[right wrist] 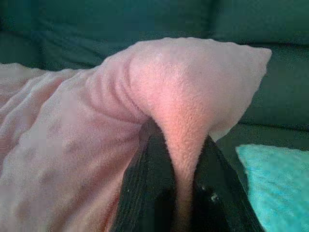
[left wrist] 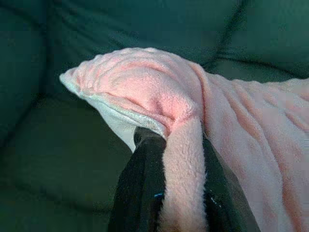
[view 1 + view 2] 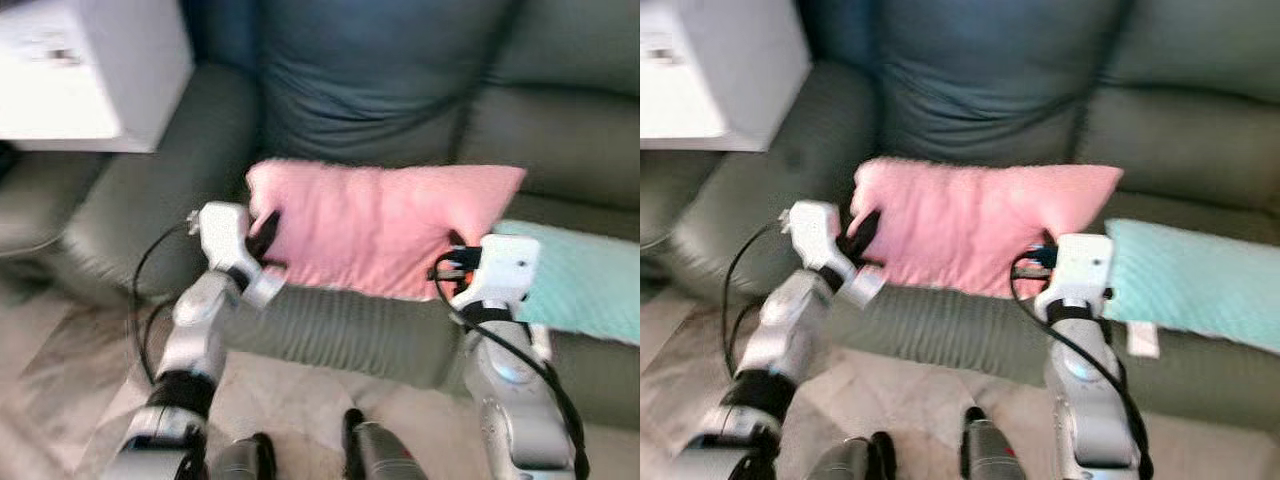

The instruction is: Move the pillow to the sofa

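Right now both my jaws are clenched on the fluffy pink rectangular pillow [image 3: 385, 228], one at each end. My left gripper [image 3: 262, 236] pinches a fold of plush near the pillow's left corner, the black fingers [image 2: 145, 188] pressed on either side of the fabric. My right gripper [image 3: 452, 266] bites a ridge of the same plush near the right corner, its fingers [image 1: 152, 183] squeezing it from both sides. The pillow spans between my two silver arms, over the front edge of the dark green leather sofa [image 3: 380, 100] seat. Just beside it, toward the sofa's right end, lies a teal textured cushion [image 3: 575, 280]. A white box-shaped object [image 3: 85, 70] sits past the sofa's left armrest.
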Controlling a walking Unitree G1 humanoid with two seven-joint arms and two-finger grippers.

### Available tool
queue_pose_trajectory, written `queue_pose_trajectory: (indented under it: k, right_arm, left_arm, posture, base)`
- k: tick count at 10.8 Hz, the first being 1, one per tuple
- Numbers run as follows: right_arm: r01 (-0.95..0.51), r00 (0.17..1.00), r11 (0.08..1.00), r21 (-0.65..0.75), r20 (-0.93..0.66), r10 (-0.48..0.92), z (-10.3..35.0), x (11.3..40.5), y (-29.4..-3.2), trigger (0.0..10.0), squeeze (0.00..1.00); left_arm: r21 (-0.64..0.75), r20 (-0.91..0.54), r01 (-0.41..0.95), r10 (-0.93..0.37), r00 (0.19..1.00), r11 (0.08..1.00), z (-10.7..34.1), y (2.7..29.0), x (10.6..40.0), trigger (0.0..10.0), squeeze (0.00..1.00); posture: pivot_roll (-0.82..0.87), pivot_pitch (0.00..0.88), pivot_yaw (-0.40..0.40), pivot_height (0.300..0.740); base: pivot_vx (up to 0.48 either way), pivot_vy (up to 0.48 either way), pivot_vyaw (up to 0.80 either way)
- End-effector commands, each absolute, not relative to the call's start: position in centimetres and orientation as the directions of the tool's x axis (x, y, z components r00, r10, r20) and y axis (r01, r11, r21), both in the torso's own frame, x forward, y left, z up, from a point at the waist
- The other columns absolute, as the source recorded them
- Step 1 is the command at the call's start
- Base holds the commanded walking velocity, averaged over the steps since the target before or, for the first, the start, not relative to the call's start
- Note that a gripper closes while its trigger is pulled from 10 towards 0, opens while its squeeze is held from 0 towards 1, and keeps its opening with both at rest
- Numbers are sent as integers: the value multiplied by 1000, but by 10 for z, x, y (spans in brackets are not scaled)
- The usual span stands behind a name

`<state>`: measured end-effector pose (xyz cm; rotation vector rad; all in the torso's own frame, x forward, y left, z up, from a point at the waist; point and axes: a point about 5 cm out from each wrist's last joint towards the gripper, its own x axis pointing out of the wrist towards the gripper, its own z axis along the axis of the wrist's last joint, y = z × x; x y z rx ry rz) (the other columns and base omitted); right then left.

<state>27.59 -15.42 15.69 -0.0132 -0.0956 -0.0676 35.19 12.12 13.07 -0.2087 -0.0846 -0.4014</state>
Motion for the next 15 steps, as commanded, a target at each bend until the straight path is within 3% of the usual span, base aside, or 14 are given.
queue_pose_trajectory:
  k: [1, 5, 7, 15]
  right_arm:
    - [72, 991, 997, -10, 113, -71, 162, 275, -155, 10000, 0]
    - [56, 991, 998, -21, 123, -52, 164, 276, -153, 10000, 0]
    - [44, 991, 998, -33, 127, -40, 164, 275, -151, 10000, 0]
    - [11, 992, 999, -39, 126, -6, 164, 275, -148, 10000, 0]
  left_arm:
    - [-195, 117, 383, -367, 923, 903, 128, 124, 351, 10000, 0]
    - [-193, 125, 373, -354, 927, 908, 128, 127, 352, 10000, 0]
    - [-186, 127, 373, -354, 926, 909, 127, 129, 351, 10000, 0]
    - [-196, 112, 356, -339, 934, 914, 122, 132, 350, 10000, 0]
  posture:
    - [-161, 283, 0, 740]
    - [-163, 285, -8, 740]
    - [-165, 289, -10, 740]
    - [-166, 294, -16, 740]
  base:
    - [0, 0, -788]
    - [0, 0, -786]
    - [0, 0, 0]
    - [329, 0, 0]
